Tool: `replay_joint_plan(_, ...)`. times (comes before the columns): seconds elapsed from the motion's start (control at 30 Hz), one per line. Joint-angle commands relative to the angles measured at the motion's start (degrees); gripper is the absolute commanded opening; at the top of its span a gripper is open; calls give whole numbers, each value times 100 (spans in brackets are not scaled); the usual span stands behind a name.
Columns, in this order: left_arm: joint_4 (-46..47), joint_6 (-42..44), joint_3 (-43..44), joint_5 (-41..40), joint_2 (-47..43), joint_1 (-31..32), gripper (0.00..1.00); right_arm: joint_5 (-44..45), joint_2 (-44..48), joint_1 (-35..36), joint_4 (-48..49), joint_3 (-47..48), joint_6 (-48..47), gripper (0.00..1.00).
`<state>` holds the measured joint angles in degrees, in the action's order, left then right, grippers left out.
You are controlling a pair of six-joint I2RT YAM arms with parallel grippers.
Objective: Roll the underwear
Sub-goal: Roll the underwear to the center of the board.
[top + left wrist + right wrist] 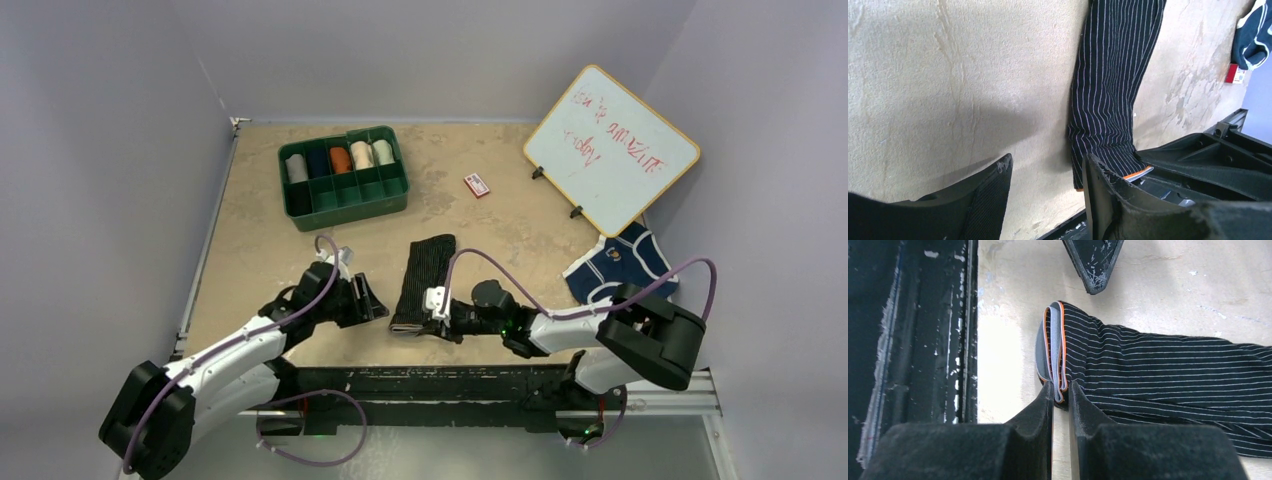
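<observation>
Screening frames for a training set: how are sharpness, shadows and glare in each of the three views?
Top external: evenly lit, sharp, no glare on the whiteboard. Left wrist: the left gripper is soft, close to the lens, and a broad shadow falls on the table; the striped underwear is crisp. Right wrist: stripes sharp, right gripper blurred.

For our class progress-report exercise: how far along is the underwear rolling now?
Done: the black pinstriped cloth briefs lie folded into a long strip. In hand: the right gripper is shut on their grey-and-orange waistband end; the left gripper stands open beside them. Left: no roll has started, and the navy blue cloth briefs with white edging lie spread, unrolled.
</observation>
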<state>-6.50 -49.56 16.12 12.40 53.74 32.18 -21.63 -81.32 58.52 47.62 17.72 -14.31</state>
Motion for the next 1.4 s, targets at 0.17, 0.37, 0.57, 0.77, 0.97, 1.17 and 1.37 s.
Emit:
replay_joint_plan(0.17,12,-23,-39,79,-251,-41,51,-1014,-328,-388,381,138,2088,0)
replay_joint_plan(0.37,10,-60,-97,78,-493,-41,51,-1550,-1022,-783,593,354,3512,0)
replay_joint_plan(0.57,-22,-81,-192,74,-767,-42,51,-2011,-1484,-1053,1267,322,4493,0)
replay_joint_plan(0.77,66,-35,-239,156,-832,-37,51,-2232,-1898,-1237,2082,222,5470,0)
replay_joint_plan(0.97,277,69,-258,385,-769,-37,51,-2312,-2331,-1519,2807,140,6341,0)
replay_joint_plan(1.17,533,331,-319,628,-958,-43,51,-2482,-2875,-1787,3734,14,7244,0)
replay_joint_plan(1.37,811,590,-415,845,-1104,-38,51,-2547,-3221,-2024,3869,11,7917,0)
